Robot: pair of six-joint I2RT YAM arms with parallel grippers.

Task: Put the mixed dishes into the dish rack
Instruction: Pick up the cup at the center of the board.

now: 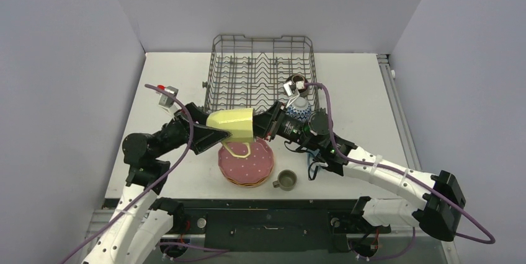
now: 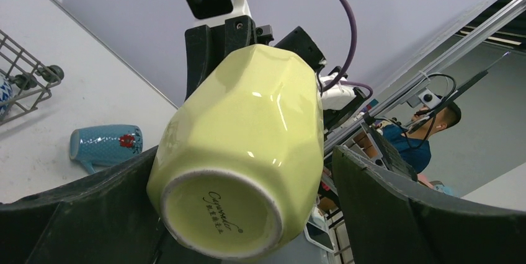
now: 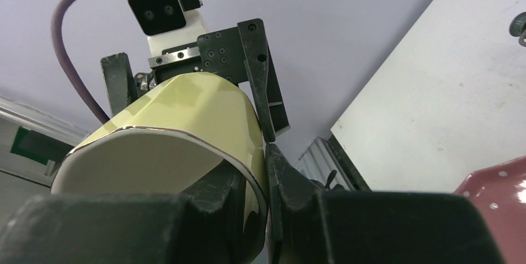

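A yellow mug hangs on its side in the air above a stack of dotted plates, pink on top. My right gripper is shut on the mug's rim, one finger inside and one outside. My left gripper stands open around the mug's base, with a gap at its right finger. The dish rack is at the back, with a blue-white bowl and a dark brown bowl at its right side. A blue mug lies on the table.
A small grey-olive mug stands upright near the table's front edge, right of the plates. Grey walls close in the table on the left, back and right. The right arm's purple cable loops over the rack's near right corner.
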